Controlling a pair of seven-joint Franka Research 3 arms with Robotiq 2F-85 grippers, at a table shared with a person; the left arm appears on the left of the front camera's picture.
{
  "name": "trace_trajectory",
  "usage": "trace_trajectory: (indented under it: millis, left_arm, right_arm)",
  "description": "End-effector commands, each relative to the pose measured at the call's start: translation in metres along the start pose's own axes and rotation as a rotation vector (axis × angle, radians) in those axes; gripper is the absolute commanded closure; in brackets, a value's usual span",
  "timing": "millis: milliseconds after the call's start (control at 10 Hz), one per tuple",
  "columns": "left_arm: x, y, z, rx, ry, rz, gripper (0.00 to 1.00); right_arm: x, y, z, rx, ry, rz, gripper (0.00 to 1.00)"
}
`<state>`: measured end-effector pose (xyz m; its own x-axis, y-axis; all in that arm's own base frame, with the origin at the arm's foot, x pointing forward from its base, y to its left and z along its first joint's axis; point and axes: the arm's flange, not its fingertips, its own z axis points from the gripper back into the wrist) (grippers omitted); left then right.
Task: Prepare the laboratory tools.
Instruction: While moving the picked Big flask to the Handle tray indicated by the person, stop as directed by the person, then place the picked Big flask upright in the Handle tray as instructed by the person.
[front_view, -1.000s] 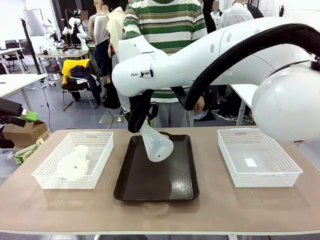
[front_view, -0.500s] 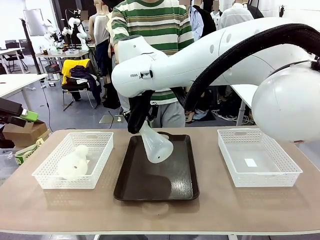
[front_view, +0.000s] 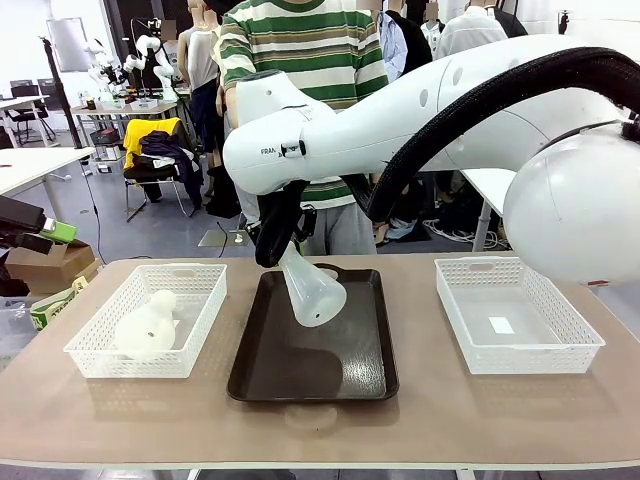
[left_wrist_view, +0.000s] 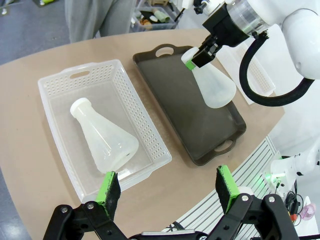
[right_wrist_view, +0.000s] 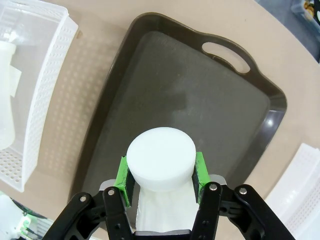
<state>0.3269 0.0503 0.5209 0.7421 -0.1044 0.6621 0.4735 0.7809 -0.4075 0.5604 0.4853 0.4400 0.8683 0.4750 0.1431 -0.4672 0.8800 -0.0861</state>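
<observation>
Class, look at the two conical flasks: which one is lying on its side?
The conical flask in the left white basket lies on its side; the other flask hangs tilted over the brown tray, its neck clamped in the right gripper.

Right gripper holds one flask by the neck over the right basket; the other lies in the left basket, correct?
The right gripper holds its flask over the dark tray, not the right basket, as the front view shows. The other flask does lie in the left basket.
</observation>
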Motion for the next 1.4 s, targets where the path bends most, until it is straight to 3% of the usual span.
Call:
trace_trajectory:
  millis: [0,1300]
  left_arm:
    - [-0.0004,0.0035,0.0008,-0.018,-0.005,-0.016,0.00]
    - [-0.0004,0.0035,0.0008,-0.018,-0.005,-0.016,0.00]
  right_arm:
    - [0.0003,0.0008,0.0000,0.003,-0.009,0.002,1.00]
    - [0.0003,0.0008,0.0000,0.003,-0.009,0.002,1.00]
